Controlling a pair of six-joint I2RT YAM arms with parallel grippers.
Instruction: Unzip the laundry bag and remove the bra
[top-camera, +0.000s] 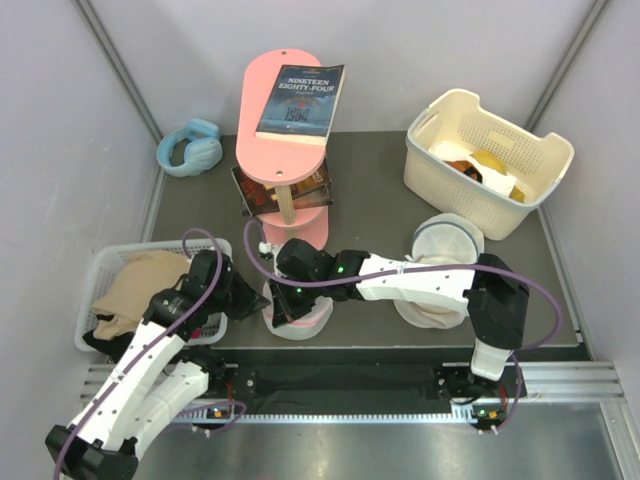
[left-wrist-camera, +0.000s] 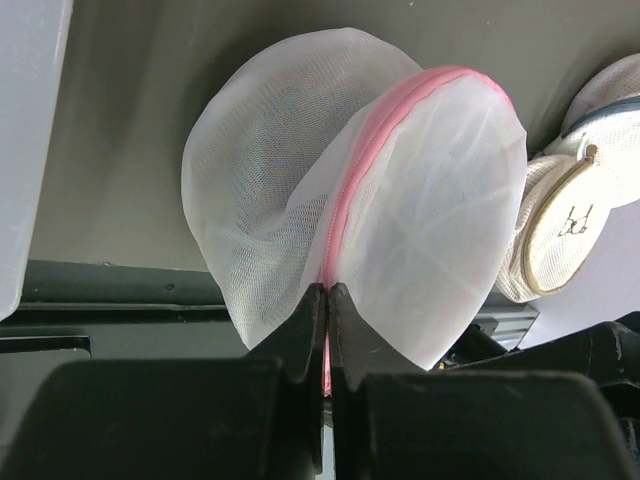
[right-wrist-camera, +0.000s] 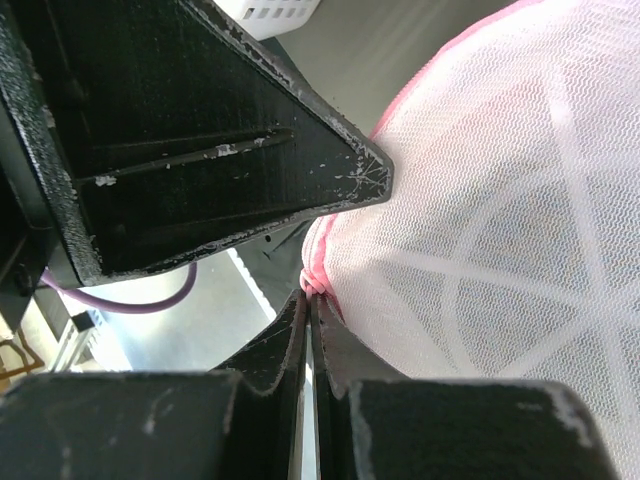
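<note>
Shows the laundry bag (top-camera: 298, 312) standing on edge at the near side of the tabletop (top-camera: 380, 200), just in front of a pink stand (top-camera: 272, 90) and between the two arms. Pinches the left jaws shut on the pink zipper band (left-wrist-camera: 365, 160) at the bag's lower edge, white mesh bulging out to either side. Closes the right jaws tight on a small pink bit of trim (right-wrist-camera: 313, 283) at the bag's seam, from the opposite side. Looks zipped along the stretch seen from the left wrist. Shows a second mesh bag (top-camera: 447, 238) with a beige rim to the right, apart from the first. Shows beige cloth (top-camera: 140, 285) heaped in a white basket (top-camera: 100, 262) at the left edge.
</note>
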